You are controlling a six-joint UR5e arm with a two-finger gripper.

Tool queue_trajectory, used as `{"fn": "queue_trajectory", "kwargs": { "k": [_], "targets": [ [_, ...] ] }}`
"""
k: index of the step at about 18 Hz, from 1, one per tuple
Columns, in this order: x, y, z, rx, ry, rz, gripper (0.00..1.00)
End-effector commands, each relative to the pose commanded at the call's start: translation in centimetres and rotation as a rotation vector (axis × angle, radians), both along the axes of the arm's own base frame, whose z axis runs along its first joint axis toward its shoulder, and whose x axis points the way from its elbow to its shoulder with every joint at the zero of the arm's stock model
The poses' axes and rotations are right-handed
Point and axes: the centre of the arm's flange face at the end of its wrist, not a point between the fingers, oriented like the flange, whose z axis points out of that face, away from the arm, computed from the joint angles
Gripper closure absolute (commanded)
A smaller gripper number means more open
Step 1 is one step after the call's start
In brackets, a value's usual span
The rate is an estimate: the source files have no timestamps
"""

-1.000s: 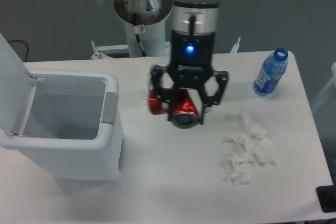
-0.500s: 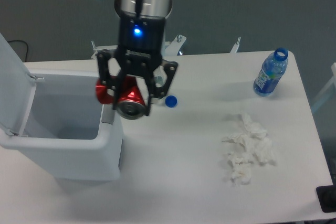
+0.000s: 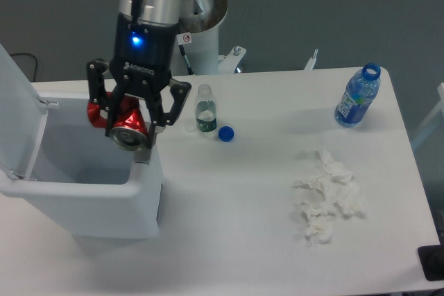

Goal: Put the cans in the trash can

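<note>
A red can (image 3: 122, 122) with a silver end hangs in the air above the right side of the trash can (image 3: 83, 202), a large white-grey bin whose lid stands raised at the left. My gripper (image 3: 129, 124) is shut on the can, its black fingers on either side of the red body. The can lies tilted, its silver end facing the camera. The bin's inside shows nothing in the part I see.
A small clear bottle (image 3: 205, 109) stands upright just right of the gripper, with a blue cap (image 3: 225, 133) beside it. A blue-labelled bottle (image 3: 357, 96) stands at the back right. Crumpled white tissue (image 3: 327, 197) lies at the front right.
The arm has carried the red can leftwards from the table's middle to above the open bin. The small clear bottle and blue cap, hidden before, now show.
</note>
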Motion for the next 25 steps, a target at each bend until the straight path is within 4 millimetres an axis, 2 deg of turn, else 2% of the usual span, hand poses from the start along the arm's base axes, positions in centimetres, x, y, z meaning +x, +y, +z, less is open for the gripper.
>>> {"fn": "queue_trajectory", "kwargs": {
  "k": [3,5,13,15,23,24,25],
  "targets": [
    [0.3,0.7,-1.2,-0.014,-0.01,-0.015,0.36],
    [1.1,1.2,-1.3,-0.013,-0.009,-0.03,0.36],
    [1.7,2.1,-3.0,-0.031,-0.022,-0.05,0.32],
    [2.4,2.3,-3.2,-0.034,-0.023,-0.062,0.32],
    [2.5,2.3,-3.0,-0.03,-0.02,-0.065,0.31],
    [2.4,2.4,-3.0,-0.03,-0.014,-0.067,0.28],
    [2.1,2.3,-2.9,-0.03,-0.006,-0.069,0.21]
  ]
}}
